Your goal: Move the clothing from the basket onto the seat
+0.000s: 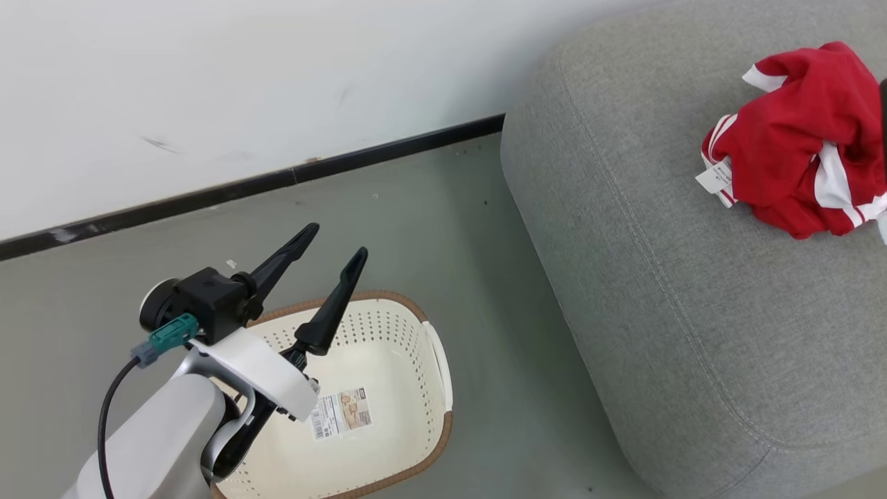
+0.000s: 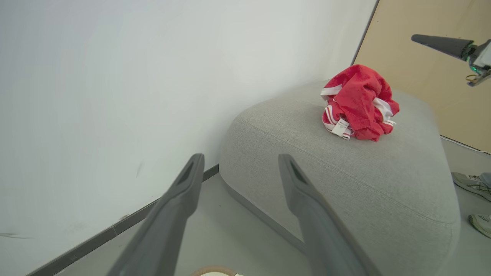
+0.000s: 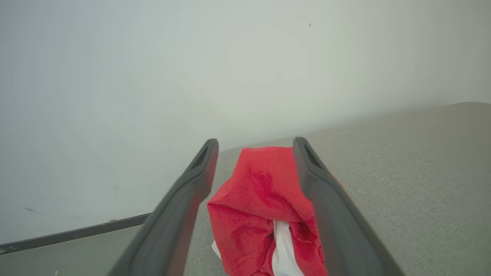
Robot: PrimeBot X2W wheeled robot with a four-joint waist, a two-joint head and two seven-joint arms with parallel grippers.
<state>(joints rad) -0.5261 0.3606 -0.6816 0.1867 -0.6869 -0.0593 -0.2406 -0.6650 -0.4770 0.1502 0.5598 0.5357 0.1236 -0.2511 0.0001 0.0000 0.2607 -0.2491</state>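
Observation:
The clothing (image 1: 790, 138) is a crumpled red bundle with white stripes and a white tag, lying on top of the grey seat (image 1: 658, 312) at the right. On the floor to the seat's left stands the cream basket (image 1: 360, 296), holding nothing but the label sticker on its bottom. My left gripper (image 1: 337, 241) hangs open above the basket's far rim, holding nothing. In the left wrist view its fingers (image 2: 241, 158) point toward the seat (image 2: 345, 172) and the clothing (image 2: 360, 99). My right gripper (image 3: 256, 142) is open, apart from the clothing (image 3: 257, 199), which lies beneath its fingers on the seat (image 3: 402, 172).
A white wall with a black baseboard (image 1: 277, 177) runs behind the basket and the seat. Grey floor (image 1: 499, 388) separates them. A beige panel (image 2: 422, 84) stands behind the seat. A person's shoes (image 2: 470, 184) rest on the floor beside the seat's far side.

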